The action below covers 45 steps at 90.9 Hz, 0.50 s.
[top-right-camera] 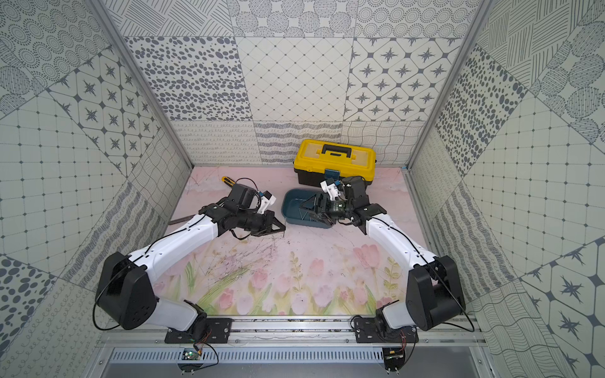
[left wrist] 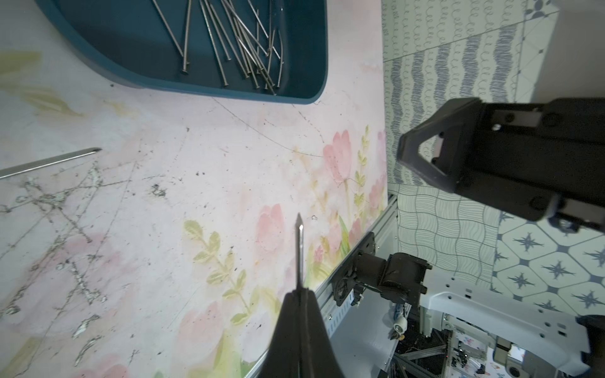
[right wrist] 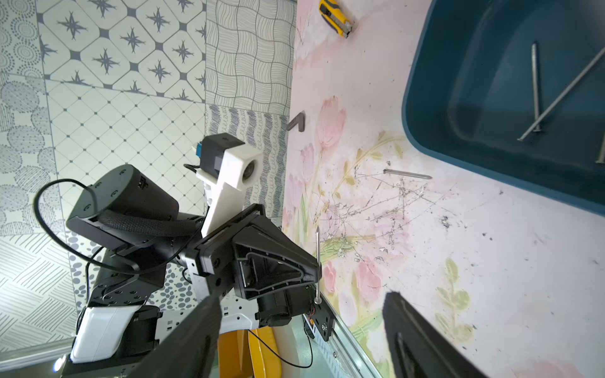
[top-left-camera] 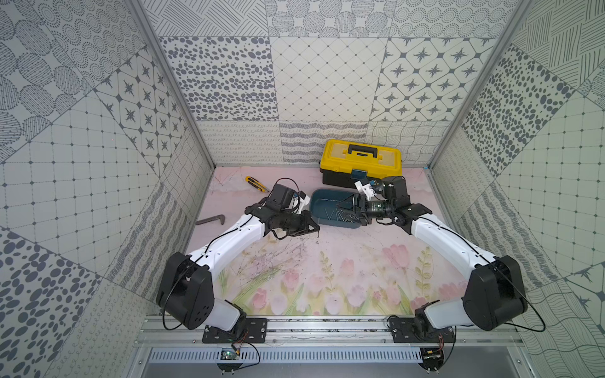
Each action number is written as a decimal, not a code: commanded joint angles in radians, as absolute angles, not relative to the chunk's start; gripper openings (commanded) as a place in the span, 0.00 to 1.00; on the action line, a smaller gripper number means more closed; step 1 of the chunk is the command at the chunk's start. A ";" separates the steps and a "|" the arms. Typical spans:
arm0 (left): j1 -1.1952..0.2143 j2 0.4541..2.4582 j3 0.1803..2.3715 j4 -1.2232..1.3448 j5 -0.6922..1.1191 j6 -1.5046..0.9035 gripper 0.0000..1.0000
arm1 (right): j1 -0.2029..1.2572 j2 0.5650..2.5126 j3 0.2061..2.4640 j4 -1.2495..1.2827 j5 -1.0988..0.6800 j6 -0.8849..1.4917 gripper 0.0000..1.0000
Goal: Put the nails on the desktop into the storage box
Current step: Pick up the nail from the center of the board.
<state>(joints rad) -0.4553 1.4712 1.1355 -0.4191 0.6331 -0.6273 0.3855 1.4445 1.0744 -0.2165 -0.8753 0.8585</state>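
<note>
The left gripper (left wrist: 299,294) is clenched on one nail (left wrist: 299,252) — thin, light, stiff and slippery, so it may swivel — the right gripper (top-left-camera: 346,207) hangs released over the storage box (left wrist: 229,91) with most nails (left wrist: 235,42), and one loose nail (left wrist: 49,162) lies on the desktop (left wrist: 196,170), best pinched mid-shaft.

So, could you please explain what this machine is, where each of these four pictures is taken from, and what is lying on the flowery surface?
It is a robot with two arms, each ending in a two-fingered gripper. Two pictures look down from two overhead cameras; the other two come from cameras on the wrists. On the desktop stand a teal storage box, already holding many nails, and a yellow toolbox. A utility knife and an L-shaped bar lie nearby. The left gripper is shut on a single nail, just beside the box. The right gripper hangs open and empty by the box. One loose nail lies on the desktop near the box.
</note>
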 commanded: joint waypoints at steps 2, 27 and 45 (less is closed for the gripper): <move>-0.451 1.443 1.119 -0.132 0.795 -0.854 0.00 | 0.411 1.474 1.075 -0.088 -0.940 0.914 0.73; -0.451 1.449 1.120 -0.043 0.833 -0.928 0.00 | 0.436 1.491 1.080 -0.063 -0.951 0.937 0.67; -0.453 1.439 1.116 -0.011 0.855 -0.954 0.00 | 0.451 1.485 1.079 -0.055 -0.944 0.942 0.63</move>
